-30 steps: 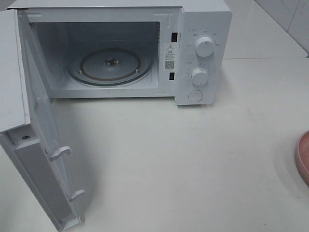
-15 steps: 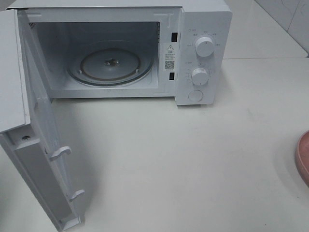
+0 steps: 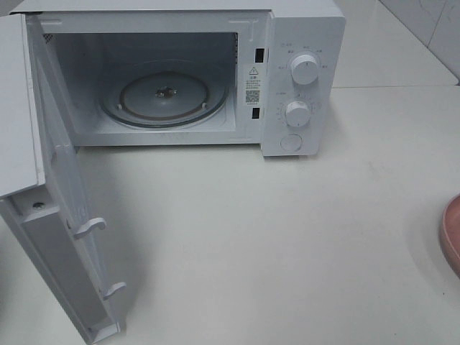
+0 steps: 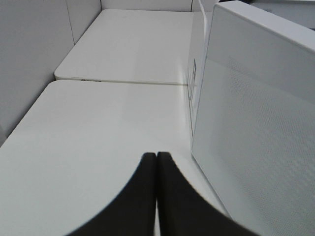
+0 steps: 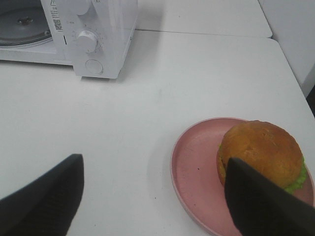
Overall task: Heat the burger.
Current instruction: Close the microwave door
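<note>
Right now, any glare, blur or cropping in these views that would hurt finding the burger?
Exterior high: even light, soft shadow under the microwave door; only a sliver of the pink plate shows at the frame edge, burger out of frame. Right wrist: burger sharp, right gripper fingers dark and soft-edged. Left wrist: left gripper blurred, white surfaces low in contrast.

Burger on plate, microwave behind, door swung out left
</note>
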Robot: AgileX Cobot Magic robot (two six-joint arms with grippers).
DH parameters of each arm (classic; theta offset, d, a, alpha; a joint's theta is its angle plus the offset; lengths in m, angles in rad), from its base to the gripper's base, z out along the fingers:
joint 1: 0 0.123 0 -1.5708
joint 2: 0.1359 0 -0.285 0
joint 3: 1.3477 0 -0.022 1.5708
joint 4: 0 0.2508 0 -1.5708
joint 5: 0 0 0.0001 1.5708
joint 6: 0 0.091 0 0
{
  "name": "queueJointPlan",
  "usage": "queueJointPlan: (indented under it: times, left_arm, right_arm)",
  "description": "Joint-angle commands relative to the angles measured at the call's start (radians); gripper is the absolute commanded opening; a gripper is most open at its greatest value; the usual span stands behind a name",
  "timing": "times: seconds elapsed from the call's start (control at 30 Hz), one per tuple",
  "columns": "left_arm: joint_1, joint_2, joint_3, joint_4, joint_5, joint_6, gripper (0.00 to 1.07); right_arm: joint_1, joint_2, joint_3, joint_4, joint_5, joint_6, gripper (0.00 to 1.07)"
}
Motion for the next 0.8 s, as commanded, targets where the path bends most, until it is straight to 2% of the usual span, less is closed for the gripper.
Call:
queueJointPlan:
  times: [0.03,0.07,0.17,0.23,0.33,0.4,0.43,0.5,0.6,0.8]
  left_arm:
    - [0.003,0.097,0.003,0.008,-0.167,-0.087,0.00]
    - [0.003,0.148,0.003,0.046,-0.220,-0.107,0.00]
    - [0.003,0.177,0.003,0.079,-0.249,-0.121,0.00]
    - [0.003,0.277,0.003,0.260,-0.333,-0.215,0.00]
    - [0.003,0.303,0.003,0.306,-0.357,-0.248,0.00]
    - [0.003,0.396,0.003,0.450,-0.457,-0.358,0.00]
    - [0.003,0.396,0.003,0.450,-0.457,-0.358,0.00]
    - [0.003,0.456,0.003,0.508,-0.557,-0.386,0.00]
    - [-0.003,0.508,-0.001,0.541,-0.652,-0.386,0.00]
    - [-0.069,0.593,-0.025,0.538,-0.694,-0.358,0.00]
  right_arm:
    - [-0.005,-0.025,0.002,0.004,-0.013,-0.007,0.74]
    - [-0.005,-0.025,0.002,0.004,-0.013,-0.007,0.74]
    - [-0.005,-0.025,0.002,0.004,-0.013,-0.007,0.74]
    - [-0.005,-0.025,0.002,0.004,-0.013,-0.007,0.74]
    - [-0.005,-0.025,0.002,0.004,-0.013,-0.007,0.74]
    - [-0.005,-0.025,0.002,0.004,-0.013,-0.007,0.74]
    - [-0.005,-0.025,0.002,0.004,-0.013,-0.007,0.74]
    - [-0.005,-0.025,0.002,0.004,-0.013,-0.007,0.74]
    - [-0.005,-0.025,0.002,0.004,-0.013,-0.008,0.74]
    - [-0.005,-0.025,0.002,0.005,-0.013,-0.011,0.74]
